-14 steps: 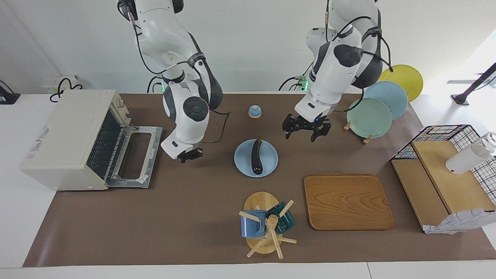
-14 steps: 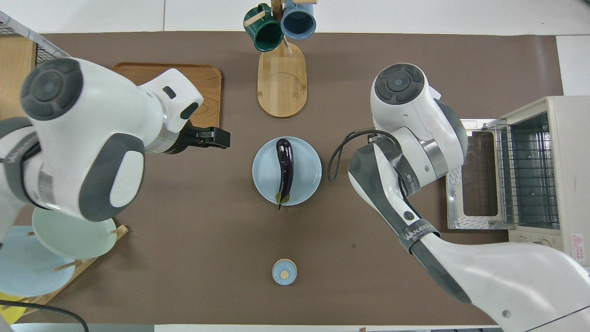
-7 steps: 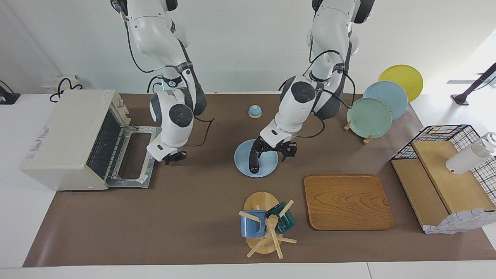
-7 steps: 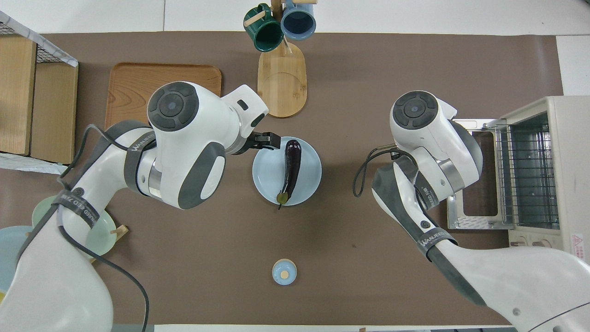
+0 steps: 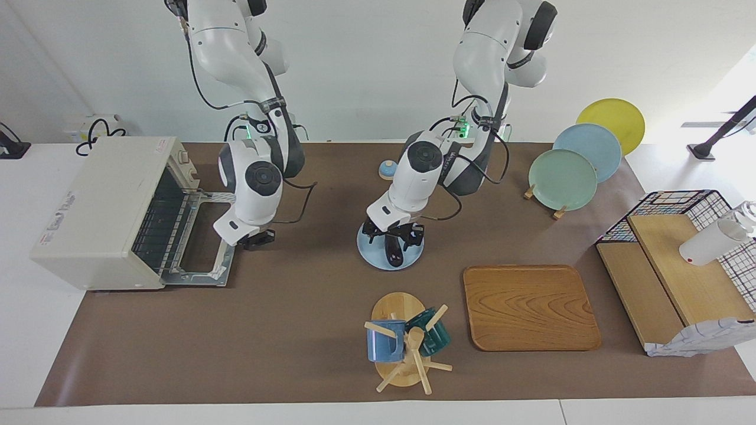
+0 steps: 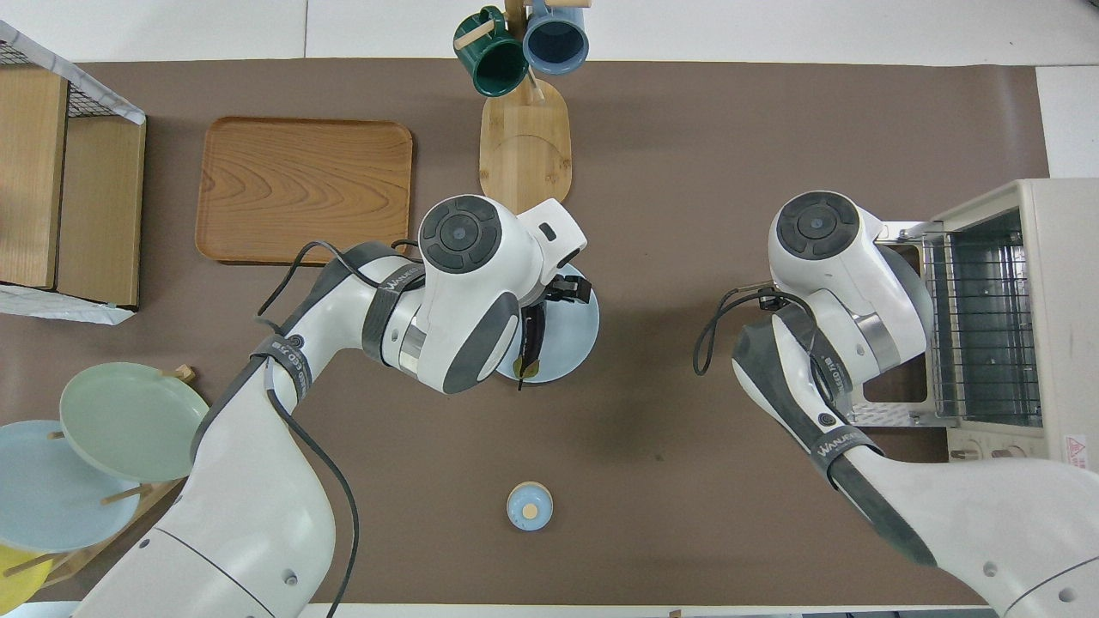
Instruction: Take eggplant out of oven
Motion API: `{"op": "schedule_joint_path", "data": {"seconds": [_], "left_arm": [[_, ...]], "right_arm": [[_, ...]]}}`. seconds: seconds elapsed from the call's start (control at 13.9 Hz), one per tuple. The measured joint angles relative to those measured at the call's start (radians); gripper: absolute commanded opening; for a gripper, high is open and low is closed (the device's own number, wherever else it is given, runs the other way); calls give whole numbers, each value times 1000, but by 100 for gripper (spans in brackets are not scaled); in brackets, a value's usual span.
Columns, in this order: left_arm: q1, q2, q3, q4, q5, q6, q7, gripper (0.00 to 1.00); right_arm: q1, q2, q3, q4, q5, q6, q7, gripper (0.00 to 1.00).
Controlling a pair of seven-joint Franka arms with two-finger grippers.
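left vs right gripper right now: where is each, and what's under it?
The left gripper is low over the eggplant on the blue plate, fingers either side of it. The right gripper is by the outer edge of the oven's dropped door, with nothing between its fingers. Both point down.

Your left arm covers most of the eggplant (image 6: 531, 339) overhead, so contact with the left end effector (image 5: 392, 234) cannot be told. At nine o'clock, the picture's edge cuts the wire basket (image 6: 51, 81).
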Motion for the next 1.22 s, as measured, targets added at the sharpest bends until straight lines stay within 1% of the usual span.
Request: {"op": "schedule_joint_path", "data": {"seconds": [0.36, 0.43, 0.65, 0.79, 0.86, 0.93, 1.0, 1.22], "left_arm": [[-9, 2, 0, -39, 0, 2, -5, 100], [-10, 1, 0, -44, 0, 13, -14, 94], [-11, 1, 0, -68, 0, 50, -26, 67], [-11, 1, 0, -71, 0, 52, -28, 45], [-11, -1, 1, -71, 0, 52, -29, 32], [-11, -3, 1, -71, 0, 49, -30, 15], [-11, -3, 1, -69, 0, 43, -30, 0], [-9, -12, 9, -48, 0, -4, -32, 0]], "right_arm": [[-32, -1, 8, -5, -16, 2, 0, 0], [-32, -1, 8, -5, -16, 2, 0, 0], [-31, -1, 10, -1, -18, -8, -17, 0], [-32, -11, 17, 22, -14, -56, -92, 0], [-36, -25, 20, 32, -5, -80, -144, 0], [-49, -43, 26, 37, 11, -95, -191, 0], [-61, -63, 31, 40, 25, -107, -227, 0], [-87, -131, 34, 54, 25, -165, -298, 0]]}}
